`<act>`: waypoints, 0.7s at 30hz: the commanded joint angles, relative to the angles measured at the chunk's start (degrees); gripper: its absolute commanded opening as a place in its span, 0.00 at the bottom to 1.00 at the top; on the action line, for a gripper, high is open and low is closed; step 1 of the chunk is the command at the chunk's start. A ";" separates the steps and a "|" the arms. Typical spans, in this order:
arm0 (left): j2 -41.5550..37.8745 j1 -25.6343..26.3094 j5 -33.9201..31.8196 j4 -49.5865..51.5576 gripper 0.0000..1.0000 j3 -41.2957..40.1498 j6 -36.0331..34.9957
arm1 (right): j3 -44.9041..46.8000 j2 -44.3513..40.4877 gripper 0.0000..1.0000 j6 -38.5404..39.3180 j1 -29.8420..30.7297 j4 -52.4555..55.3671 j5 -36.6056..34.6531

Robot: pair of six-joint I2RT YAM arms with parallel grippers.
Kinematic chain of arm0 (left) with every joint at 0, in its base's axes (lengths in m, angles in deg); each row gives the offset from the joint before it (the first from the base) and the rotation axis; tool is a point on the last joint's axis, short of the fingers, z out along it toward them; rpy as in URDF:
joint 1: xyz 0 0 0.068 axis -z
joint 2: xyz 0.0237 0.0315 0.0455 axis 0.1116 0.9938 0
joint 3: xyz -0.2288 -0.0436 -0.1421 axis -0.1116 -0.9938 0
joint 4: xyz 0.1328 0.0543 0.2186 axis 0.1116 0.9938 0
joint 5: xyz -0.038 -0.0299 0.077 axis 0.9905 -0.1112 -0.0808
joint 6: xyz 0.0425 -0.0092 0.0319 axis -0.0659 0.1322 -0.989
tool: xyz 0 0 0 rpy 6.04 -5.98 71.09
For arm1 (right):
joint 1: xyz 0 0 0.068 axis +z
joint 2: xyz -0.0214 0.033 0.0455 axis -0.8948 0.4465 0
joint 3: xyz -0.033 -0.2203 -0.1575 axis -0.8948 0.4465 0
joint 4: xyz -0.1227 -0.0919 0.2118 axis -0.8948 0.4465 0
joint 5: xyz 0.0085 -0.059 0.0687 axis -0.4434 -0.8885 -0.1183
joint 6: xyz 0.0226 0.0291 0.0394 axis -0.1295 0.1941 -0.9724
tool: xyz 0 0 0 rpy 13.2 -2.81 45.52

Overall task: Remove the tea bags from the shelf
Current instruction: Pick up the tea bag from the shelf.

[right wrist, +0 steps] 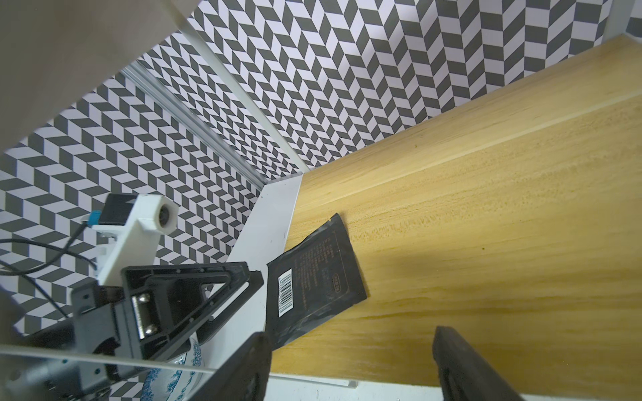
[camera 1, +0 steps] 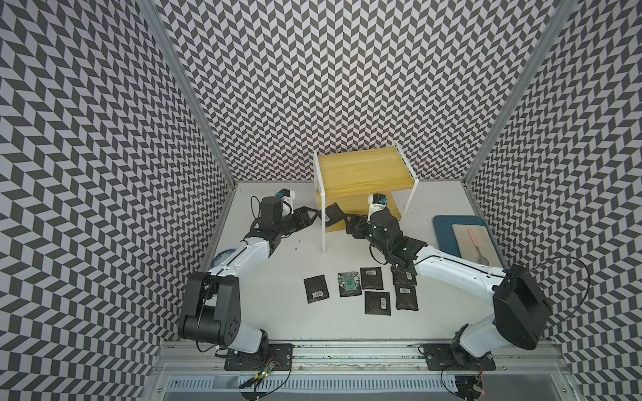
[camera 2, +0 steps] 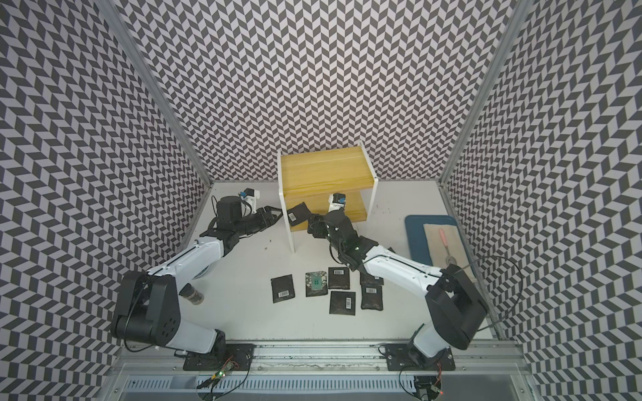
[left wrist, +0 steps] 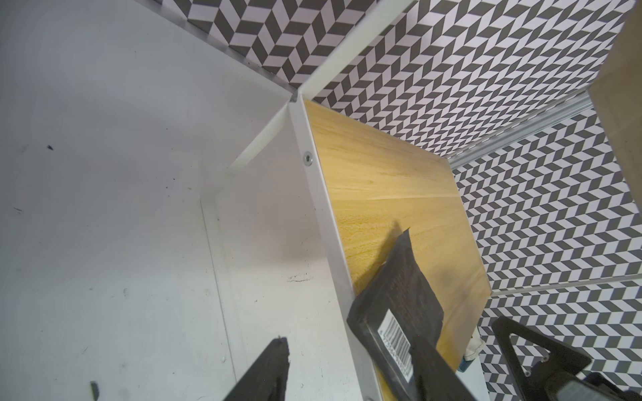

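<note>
One tea bag [right wrist: 312, 277] is not yet off the shelf [camera 1: 364, 170]; all jaws stand apart.
It overhangs the left end of the lower board [right wrist: 486, 208], probably offering an edge; the left gripper [left wrist: 349, 342] is just beside it, the right gripper [right wrist: 351, 333] near, both empty. About six tea bags [camera 1: 372, 277] lie on the table [camera 1: 278, 323], one half under the right arm [camera 1: 451, 267].

Arms: 2. White moulded link shells [camera 1: 455, 270], black boxy joint housings [camera 1: 521, 309]; black triangular-framed left gripper [camera 2: 279, 217]; white wrist camera mount [right wrist: 149, 222], blue connector [right wrist: 93, 218].

Flat square black tea-bag sachets [camera 1: 316, 289]: seven. Yellow-board, white-framed shelf [camera 1: 361, 166]: one. Blue tray [camera 1: 442, 232]: one. Pink-handled spoon [camera 1: 475, 244]: one.
</note>
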 commanded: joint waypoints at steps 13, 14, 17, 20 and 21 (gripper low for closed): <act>4.44 0.08 3.77 -6.66 0.42 3.22 2.39 | 0.27 -0.76 0.76 -0.07 -0.38 -3.72 1.15; 4.69 0.17 3.99 -6.89 0.40 3.22 2.48 | 0.18 -0.60 0.76 -0.13 -0.33 -3.73 1.14; 4.76 0.36 4.13 -7.07 0.36 3.30 2.40 | 0.10 -0.51 0.76 -0.31 -0.40 -3.76 1.30; 5.21 0.35 4.32 -7.07 0.35 3.40 2.31 | 0.09 -0.55 0.76 -0.51 -0.47 -3.81 1.29; 5.48 0.39 4.31 -7.09 0.34 3.44 2.31 | 0.09 -0.56 0.76 -0.54 -0.42 -3.85 1.36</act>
